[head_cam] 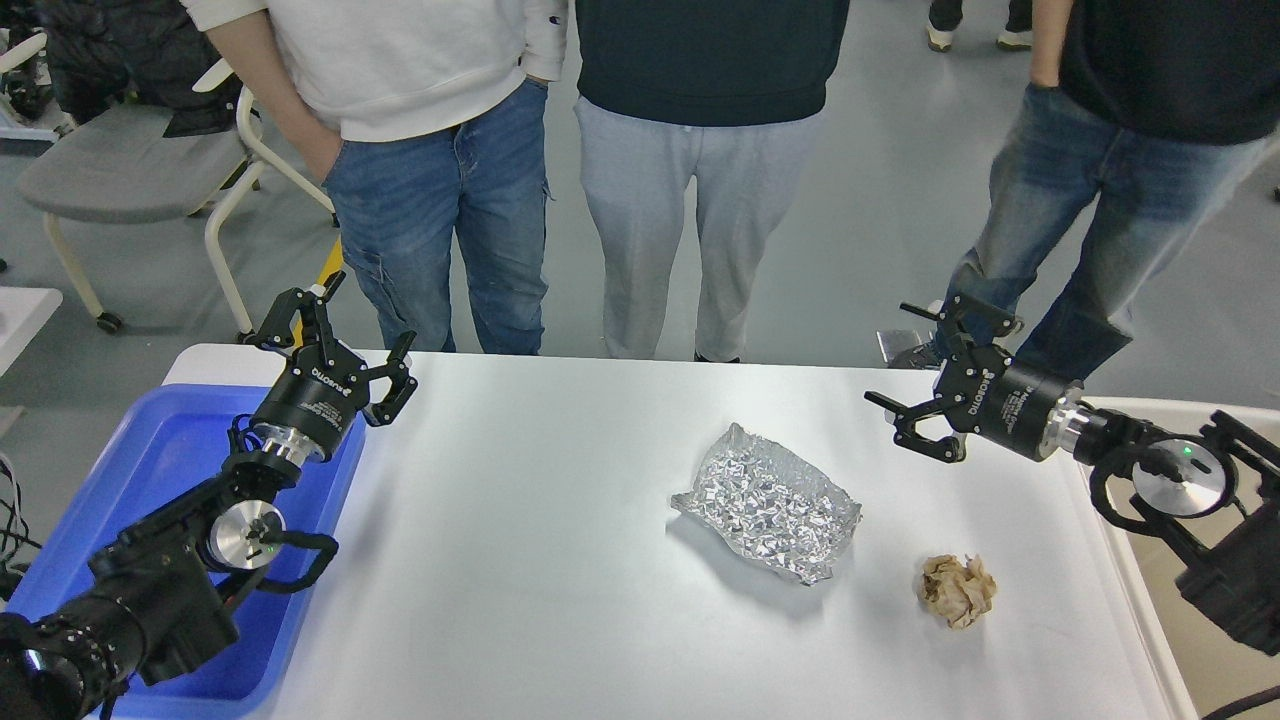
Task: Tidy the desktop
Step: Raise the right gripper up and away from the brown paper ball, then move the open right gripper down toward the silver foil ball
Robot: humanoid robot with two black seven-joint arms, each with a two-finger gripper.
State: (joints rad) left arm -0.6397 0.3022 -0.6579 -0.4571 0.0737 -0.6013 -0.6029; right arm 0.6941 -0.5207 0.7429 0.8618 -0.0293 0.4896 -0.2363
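Observation:
The white desktop [540,560] carries a crumpled silver foil sheet [768,503] right of centre and a small crumpled brown paper ball [957,590] near the front right. My left gripper [335,330] is open and empty above the desk's far left corner, beside the blue tray. My right gripper [925,375] is open and empty, raised above the desk's far right part, up and right of the foil and well above the paper ball.
A blue plastic tray [150,470] sits at the left edge under my left arm. A beige bin [1140,570] stands at the right edge. Three people [700,180] stand close behind the far edge. A chair [120,170] is at the back left.

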